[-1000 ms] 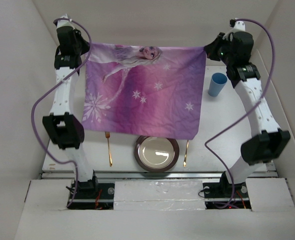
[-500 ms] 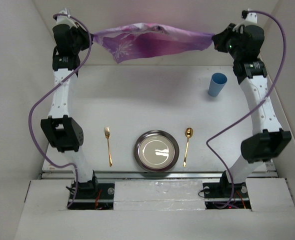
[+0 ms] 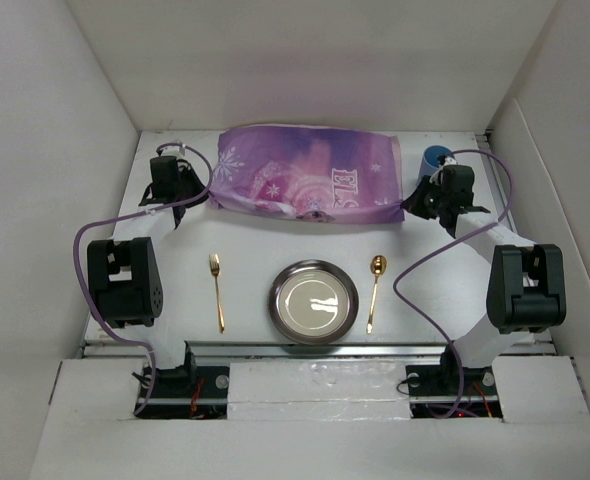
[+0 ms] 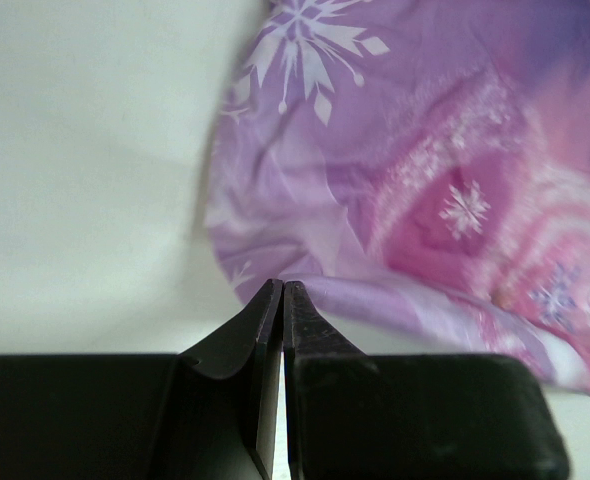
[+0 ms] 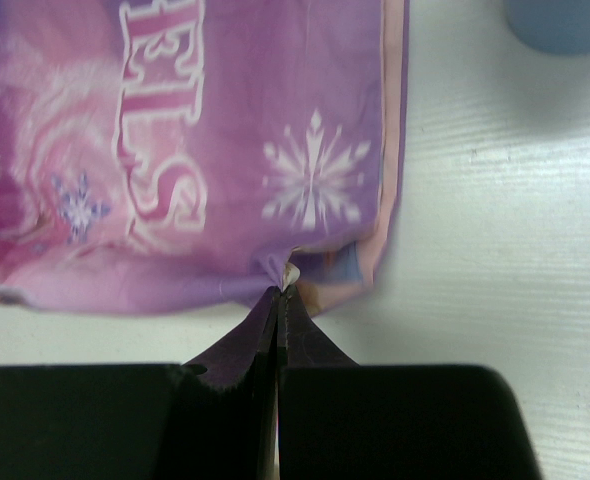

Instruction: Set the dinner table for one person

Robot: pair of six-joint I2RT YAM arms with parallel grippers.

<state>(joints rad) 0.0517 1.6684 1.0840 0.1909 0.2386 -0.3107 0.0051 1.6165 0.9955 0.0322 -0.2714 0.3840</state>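
The purple snowflake cloth lies doubled over on the far part of the white dinner table, its "ELSA" lettering showing. My left gripper is shut on the cloth's near left corner, its tips pressed together at the fold. At the other end, my right gripper is shut on the near right corner, where a small pinch of fabric shows at its tips. Both grippers are low over the table.
A round metal plate sits near the front edge, with a gold fork on its left and a gold spoon on its right. A blue cup stands at the back right, just behind my right wrist, and shows in the right wrist view. White walls enclose the table.
Both arms held the cloth high, hanging then stretched across the back. They have come down, and the cloth now lies folded on the far part of the table.
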